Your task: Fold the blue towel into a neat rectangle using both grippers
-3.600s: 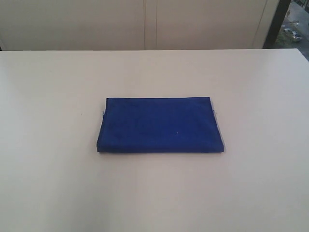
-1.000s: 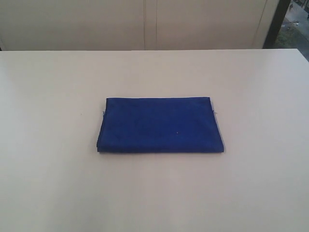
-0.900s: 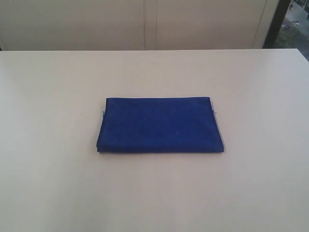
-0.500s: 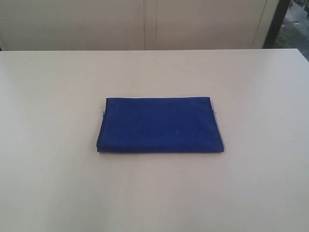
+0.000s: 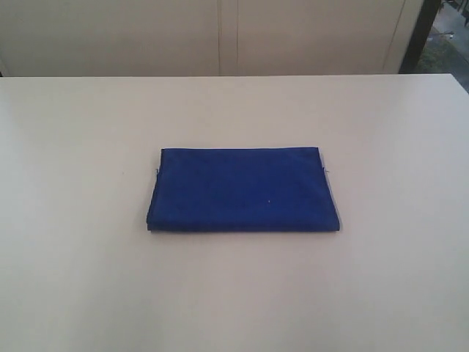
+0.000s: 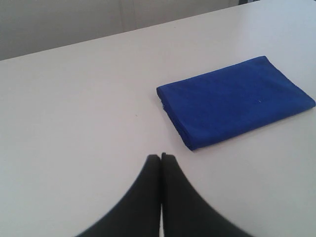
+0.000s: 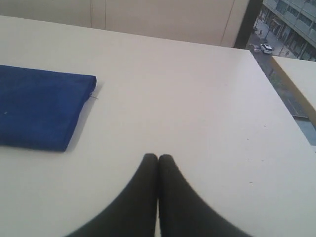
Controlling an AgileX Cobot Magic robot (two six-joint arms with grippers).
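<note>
The blue towel (image 5: 243, 189) lies folded into a flat rectangle in the middle of the white table (image 5: 73, 279). Neither arm shows in the exterior view. In the left wrist view my left gripper (image 6: 161, 157) is shut and empty, hanging above bare table well short of the blue towel (image 6: 236, 101). In the right wrist view my right gripper (image 7: 158, 157) is likewise shut with nothing in it, off to the side of the blue towel (image 7: 39, 106), whose corner carries a small loose thread (image 7: 94, 96).
The white table's far edge (image 5: 234, 76) meets a pale wall with panel seams. On the right the table's side edge (image 7: 276, 94) drops off beside a dark window post (image 5: 423, 33) and a street far below.
</note>
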